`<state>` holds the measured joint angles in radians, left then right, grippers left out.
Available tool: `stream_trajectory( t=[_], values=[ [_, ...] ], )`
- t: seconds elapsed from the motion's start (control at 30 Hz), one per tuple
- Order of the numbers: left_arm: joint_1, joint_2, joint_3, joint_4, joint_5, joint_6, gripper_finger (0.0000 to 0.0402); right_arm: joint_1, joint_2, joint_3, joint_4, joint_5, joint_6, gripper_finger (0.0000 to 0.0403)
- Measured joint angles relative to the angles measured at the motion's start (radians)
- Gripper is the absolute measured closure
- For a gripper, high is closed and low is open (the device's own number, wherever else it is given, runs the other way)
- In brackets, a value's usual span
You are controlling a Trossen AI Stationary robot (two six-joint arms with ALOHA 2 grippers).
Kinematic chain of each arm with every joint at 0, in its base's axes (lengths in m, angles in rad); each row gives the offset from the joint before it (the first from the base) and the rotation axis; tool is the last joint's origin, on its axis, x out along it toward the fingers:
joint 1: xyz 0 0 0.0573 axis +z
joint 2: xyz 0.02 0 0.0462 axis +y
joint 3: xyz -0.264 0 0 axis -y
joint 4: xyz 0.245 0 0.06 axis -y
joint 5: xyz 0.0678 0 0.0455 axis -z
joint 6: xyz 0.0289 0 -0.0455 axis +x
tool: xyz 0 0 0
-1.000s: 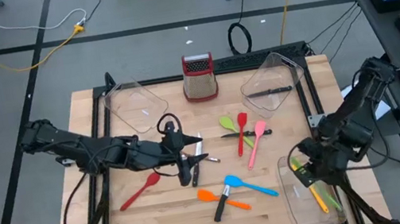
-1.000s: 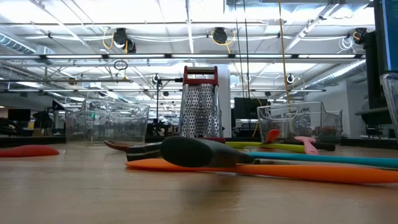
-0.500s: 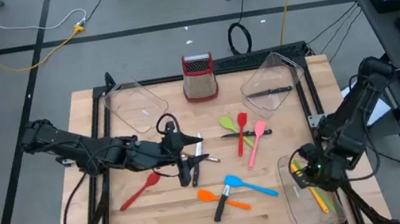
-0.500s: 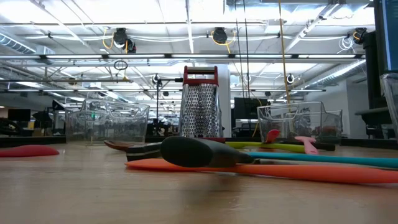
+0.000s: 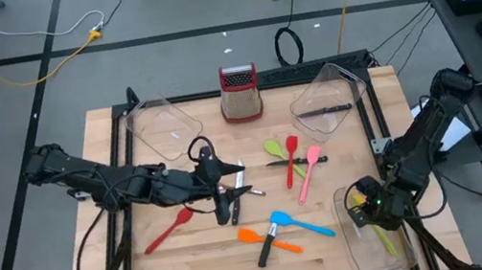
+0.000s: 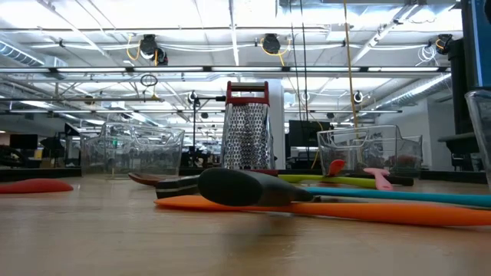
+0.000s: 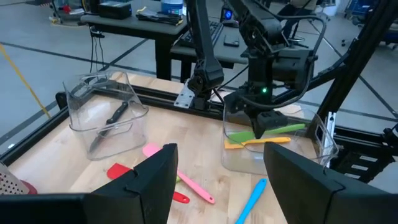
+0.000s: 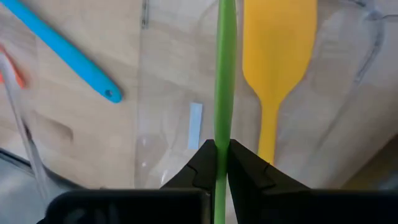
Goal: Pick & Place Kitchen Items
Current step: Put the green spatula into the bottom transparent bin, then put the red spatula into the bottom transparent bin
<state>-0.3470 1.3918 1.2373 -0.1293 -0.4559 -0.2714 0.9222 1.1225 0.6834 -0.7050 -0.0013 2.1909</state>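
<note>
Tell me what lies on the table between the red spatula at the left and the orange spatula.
High view: a black-handled knife lies between the red spatula and the orange spatula.

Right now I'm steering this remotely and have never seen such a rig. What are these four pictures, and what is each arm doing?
Two dark robot arms work at a wooden table. One picture looks straight down, one looks level across the tabletop, and one sits on each wrist. The left gripper is open over the middle of the table, holding nothing. The right gripper is shut on a green utensil over the clear bin at the near right corner, where a yellow spatula already lies. Loose on the table are a blue spatula, an orange spatula, a red spoon and others. A grater stands at the back.
</note>
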Motion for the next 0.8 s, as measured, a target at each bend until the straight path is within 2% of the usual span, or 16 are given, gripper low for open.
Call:
stream_trajectory(
  t=[0.27, 0.8],
  values=[
    [0.000, 0.000, 0.000, 0.000, 0.000, 0.000, 0.0158, 0.000, 0.000, -0.059, 0.133, -0.001, -0.003, 0.0377],
    [0.000, 0.000, 0.000, 0.000, 0.001, 0.005, 0.0158, 0.000, -0.005, -0.071, 0.189, -0.003, -0.004, 0.0307]
  ],
)
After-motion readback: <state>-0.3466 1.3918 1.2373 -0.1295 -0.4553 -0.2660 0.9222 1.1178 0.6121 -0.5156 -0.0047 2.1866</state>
